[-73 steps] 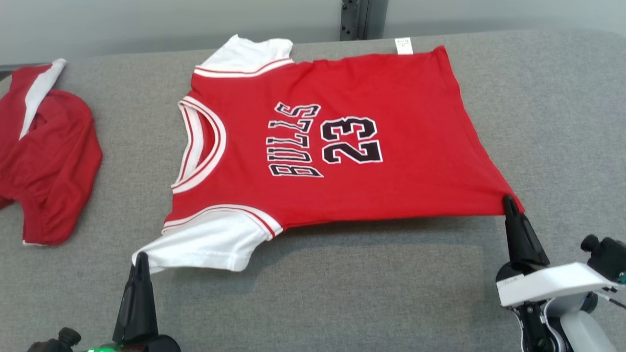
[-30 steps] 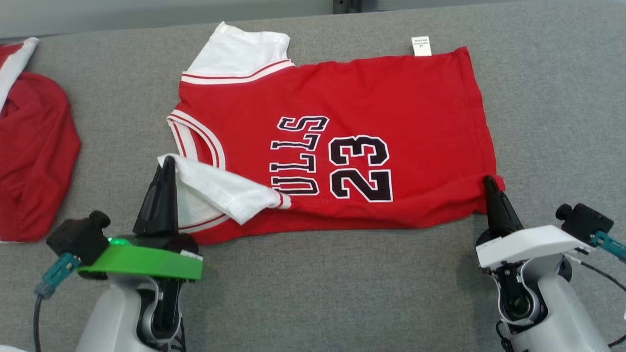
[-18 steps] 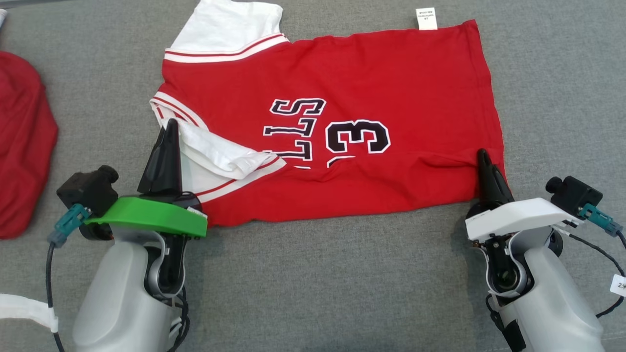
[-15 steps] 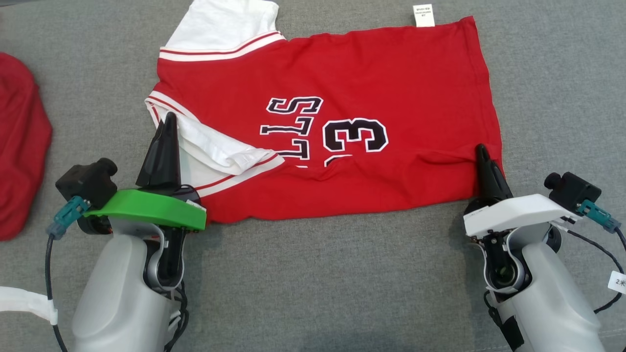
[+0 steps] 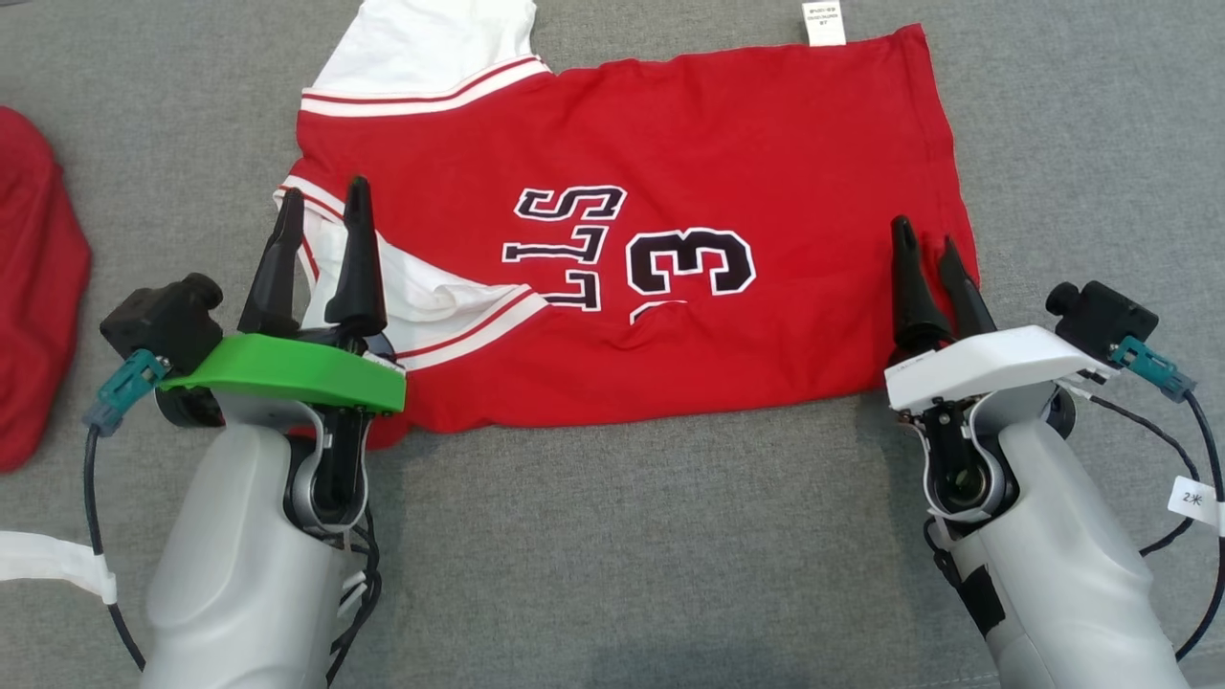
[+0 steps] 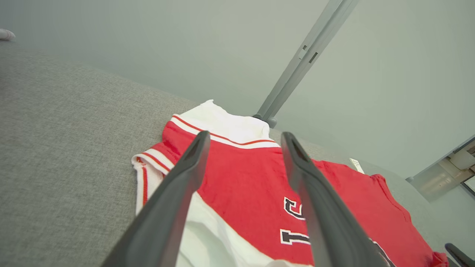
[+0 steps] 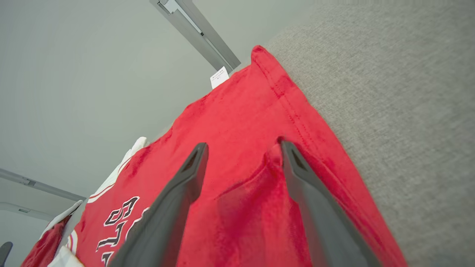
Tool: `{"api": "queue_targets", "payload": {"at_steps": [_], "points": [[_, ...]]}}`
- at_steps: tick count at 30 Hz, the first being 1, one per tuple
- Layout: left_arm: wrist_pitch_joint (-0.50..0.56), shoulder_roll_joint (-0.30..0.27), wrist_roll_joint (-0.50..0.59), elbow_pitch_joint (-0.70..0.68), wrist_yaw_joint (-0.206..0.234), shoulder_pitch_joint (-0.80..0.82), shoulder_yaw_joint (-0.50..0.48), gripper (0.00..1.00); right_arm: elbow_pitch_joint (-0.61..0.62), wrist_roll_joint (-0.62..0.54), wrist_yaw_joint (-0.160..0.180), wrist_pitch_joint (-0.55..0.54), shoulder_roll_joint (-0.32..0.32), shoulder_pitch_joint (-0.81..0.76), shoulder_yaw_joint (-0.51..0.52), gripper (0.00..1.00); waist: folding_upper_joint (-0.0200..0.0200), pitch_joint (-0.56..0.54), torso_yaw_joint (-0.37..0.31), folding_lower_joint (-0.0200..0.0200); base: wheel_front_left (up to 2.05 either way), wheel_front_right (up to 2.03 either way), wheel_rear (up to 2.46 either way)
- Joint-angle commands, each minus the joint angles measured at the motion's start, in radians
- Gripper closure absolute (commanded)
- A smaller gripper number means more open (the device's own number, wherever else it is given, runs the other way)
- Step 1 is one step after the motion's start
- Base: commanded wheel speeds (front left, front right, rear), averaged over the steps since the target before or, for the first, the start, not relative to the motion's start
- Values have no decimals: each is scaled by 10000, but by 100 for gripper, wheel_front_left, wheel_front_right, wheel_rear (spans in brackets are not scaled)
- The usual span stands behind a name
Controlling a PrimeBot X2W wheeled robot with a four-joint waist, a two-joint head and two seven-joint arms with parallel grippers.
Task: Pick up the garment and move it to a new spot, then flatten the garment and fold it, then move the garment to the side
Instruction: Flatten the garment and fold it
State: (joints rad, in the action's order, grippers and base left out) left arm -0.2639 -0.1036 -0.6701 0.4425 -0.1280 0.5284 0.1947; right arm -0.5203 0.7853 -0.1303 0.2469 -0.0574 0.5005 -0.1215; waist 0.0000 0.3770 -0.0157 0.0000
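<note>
1. The garment [image 5: 746, 144] is soft, matt red knit cloth with white cloth sleeves; its black lettering [image 5: 691, 245] looks smoother than the weave.
2. The label [image 5: 824, 23] is thin and white; paper or cloth, I cannot tell.
3. The worktop [image 5: 612, 536] has a coarse, matt grey woven covering.
4. The left tool [image 5: 325, 189] has dark matt fingers [image 5: 356, 258], seemingly plastic, above a smooth green plastic cover [image 5: 287, 368].
5. The right tool [image 5: 924, 232] is of the same dark matt stuff, with a smooth white plastic cover [image 5: 986, 368].
6. The post [image 6: 297, 66] looks like smooth grey metal.
</note>
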Motion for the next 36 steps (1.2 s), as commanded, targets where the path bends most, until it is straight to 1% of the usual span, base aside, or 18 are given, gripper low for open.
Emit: {"api": "queue_targets", "payload": {"at_steps": [1,5,9,12,15,20,25,29,36], "points": [[-5,-5,-24,-196,-34,58,20,0,26,-14,-6,64,29,72,-28,0,0,-33,33,0,0,0,0],[-4,-173,-148,-738,-34,-361,17,0,357,-549,-6,162,-197,-118,105,0,0,-194,92,0,0,0,0],[-4,-460,-21,-1038,-35,-1009,-70,0,905,-1534,-6,185,-269,-508,465,0,0,-472,92,0,0,0,0],[-5,-652,105,-986,-35,-1640,-117,0,1409,-2305,-6,189,-198,-1004,819,0,0,-728,120,0,0,0,0],[78,-801,72,-960,0,-2266,-77,0,1777,-2739,-6,190,-113,-1481,1056,0,0,-987,164,0,0,0,0],[682,-922,-256,-1163,157,-3306,-23,0,2119,-2967,-6,190,-25,-2109,1217,0,0,-1331,185,0,0,0,0],[1349,-933,-566,-1299,576,-3975,-82,0,2205,-3017,-6,189,34,-2387,1328,0,0,-1435,156,0,0,0,0],[1608,-877,-623,-1155,873,-4032,-101,0,2229,-3007,-6,177,53,-2451,1270,0,0,-1377,62,0,0,0,0],[1933,-826,-609,-721,1114,-3640,1,0,2266,-3022,-6,121,63,-2310,1240,0,0,-1162,-154,0,0,0,0]]}}
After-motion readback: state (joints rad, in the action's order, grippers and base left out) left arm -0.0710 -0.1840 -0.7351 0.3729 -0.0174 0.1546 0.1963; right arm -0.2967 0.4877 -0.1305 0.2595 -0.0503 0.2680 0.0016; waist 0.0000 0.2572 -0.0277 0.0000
